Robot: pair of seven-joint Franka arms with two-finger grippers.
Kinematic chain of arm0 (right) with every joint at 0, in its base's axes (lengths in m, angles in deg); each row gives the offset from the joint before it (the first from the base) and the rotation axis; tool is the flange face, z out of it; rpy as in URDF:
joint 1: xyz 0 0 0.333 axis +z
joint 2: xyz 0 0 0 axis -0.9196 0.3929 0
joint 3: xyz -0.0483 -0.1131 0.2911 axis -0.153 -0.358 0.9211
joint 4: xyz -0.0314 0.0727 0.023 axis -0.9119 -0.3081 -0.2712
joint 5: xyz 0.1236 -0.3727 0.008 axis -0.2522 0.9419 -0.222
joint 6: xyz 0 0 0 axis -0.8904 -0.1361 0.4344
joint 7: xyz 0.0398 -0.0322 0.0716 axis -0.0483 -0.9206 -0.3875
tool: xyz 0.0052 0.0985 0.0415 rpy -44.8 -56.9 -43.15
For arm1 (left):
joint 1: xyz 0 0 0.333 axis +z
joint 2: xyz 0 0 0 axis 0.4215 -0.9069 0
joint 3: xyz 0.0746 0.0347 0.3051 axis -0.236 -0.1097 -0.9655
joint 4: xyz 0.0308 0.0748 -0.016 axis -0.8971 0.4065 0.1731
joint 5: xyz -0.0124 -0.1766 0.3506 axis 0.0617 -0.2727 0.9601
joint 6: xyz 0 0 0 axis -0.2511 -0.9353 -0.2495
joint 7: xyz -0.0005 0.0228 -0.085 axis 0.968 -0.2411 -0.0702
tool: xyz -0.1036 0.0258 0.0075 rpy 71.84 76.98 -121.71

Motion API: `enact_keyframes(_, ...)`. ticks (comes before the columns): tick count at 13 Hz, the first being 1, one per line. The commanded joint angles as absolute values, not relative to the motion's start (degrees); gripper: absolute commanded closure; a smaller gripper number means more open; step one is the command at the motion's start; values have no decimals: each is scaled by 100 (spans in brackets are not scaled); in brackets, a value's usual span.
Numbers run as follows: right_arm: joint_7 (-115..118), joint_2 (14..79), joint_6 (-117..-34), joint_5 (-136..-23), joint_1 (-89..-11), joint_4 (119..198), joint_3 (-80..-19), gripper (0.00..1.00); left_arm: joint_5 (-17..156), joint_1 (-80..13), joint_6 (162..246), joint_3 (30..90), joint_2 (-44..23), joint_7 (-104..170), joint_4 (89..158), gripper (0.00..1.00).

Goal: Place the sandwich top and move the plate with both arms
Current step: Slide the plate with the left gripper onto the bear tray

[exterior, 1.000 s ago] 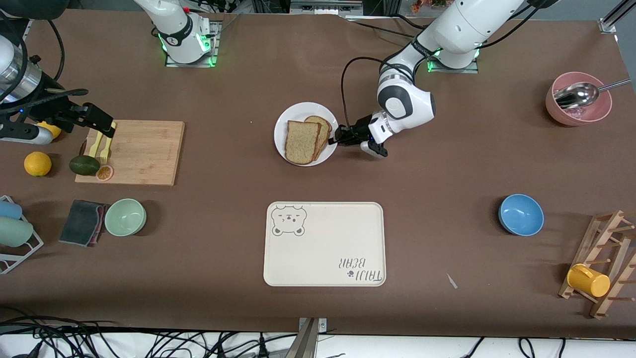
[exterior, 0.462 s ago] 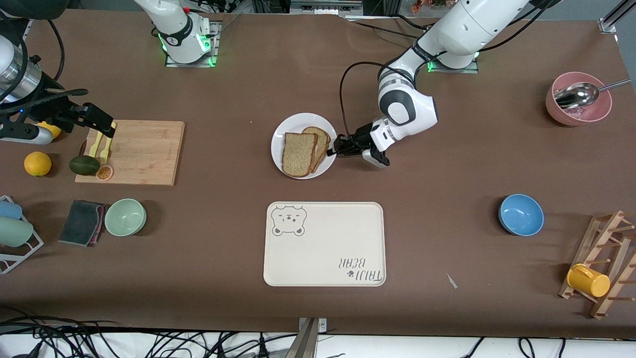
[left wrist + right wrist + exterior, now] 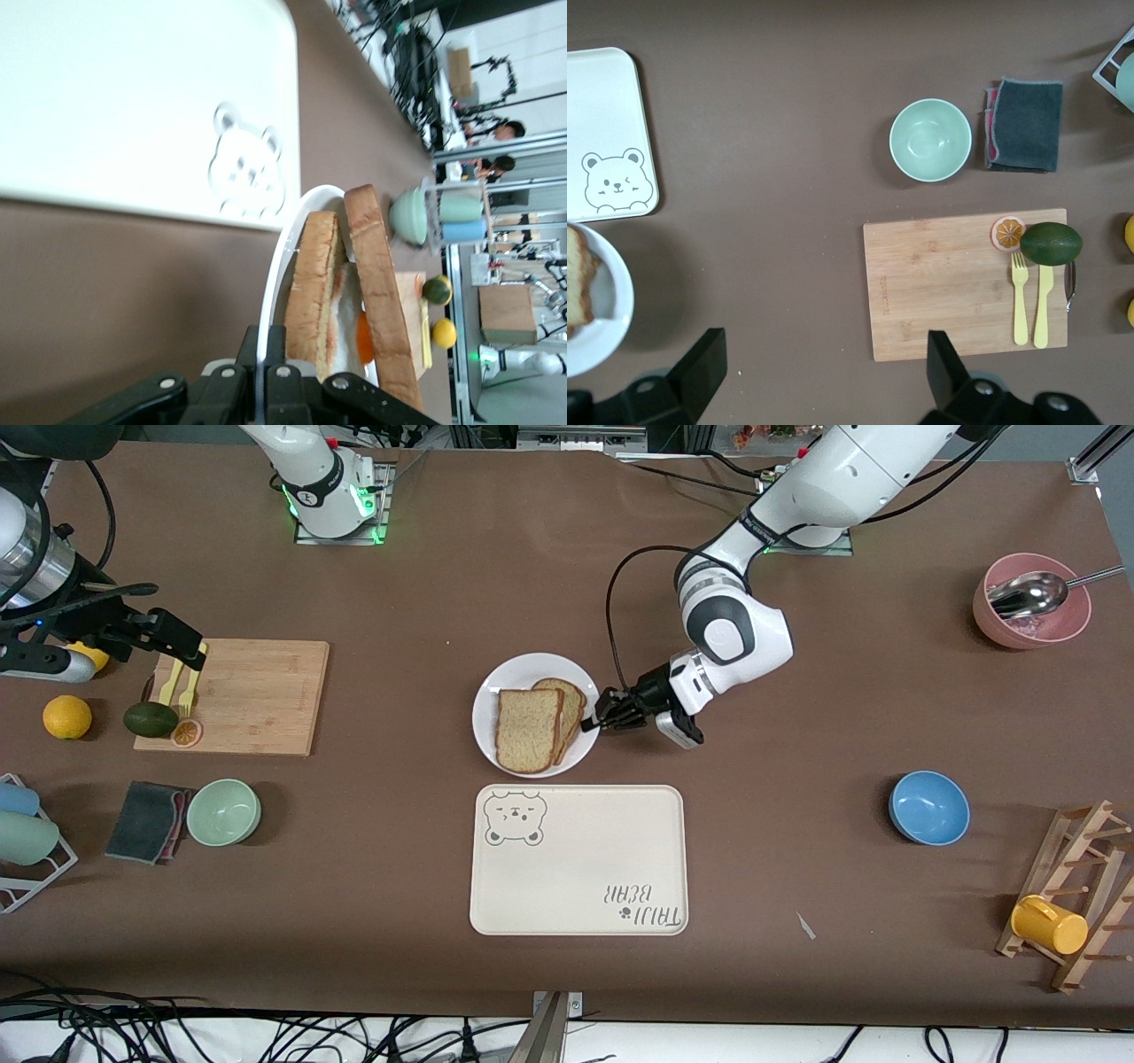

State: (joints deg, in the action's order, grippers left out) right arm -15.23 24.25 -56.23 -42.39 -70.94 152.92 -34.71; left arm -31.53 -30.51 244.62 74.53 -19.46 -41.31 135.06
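The white plate (image 3: 485, 717) is in the middle of the table, just farther from the front camera than the cream tray (image 3: 580, 859). The sandwich top (image 3: 528, 729) lies on the egg slice (image 3: 572, 701) on the plate. My left gripper (image 3: 605, 718) is shut on the plate's rim on the side toward the left arm's end. In the left wrist view its fingers (image 3: 263, 332) pinch the rim (image 3: 282, 257), and the sandwich top (image 3: 381, 283) lies over the egg. My right gripper (image 3: 182, 646) waits open and empty above the cutting board (image 3: 257, 695); it also shows in the right wrist view (image 3: 824, 354).
The cutting board holds a fork, a knife, an avocado (image 3: 150, 719) and an orange slice. A green bowl (image 3: 223, 811) and a dark cloth (image 3: 146, 821) lie nearer the front camera. A blue bowl (image 3: 928, 807), a pink bowl (image 3: 1032, 602) and a mug rack (image 3: 1076, 895) are toward the left arm's end.
My left gripper has moved the plate with the sandwich toward the front camera, closer to the tray. The right arm has not moved.
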Motion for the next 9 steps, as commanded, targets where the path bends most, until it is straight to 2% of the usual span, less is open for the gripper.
enact_keyframes(1,-1434,2388,-5711,-4260,-7082,15357,-3448,0,-3278,-2941,24470,7431,-2305,-4309,12870,100)
enact_keyframes(9,-1513,2388,-5694,-4243,-7091,15357,-3448,0,-2963,-3151,24478,6930,-3614,-4265,11032,100)
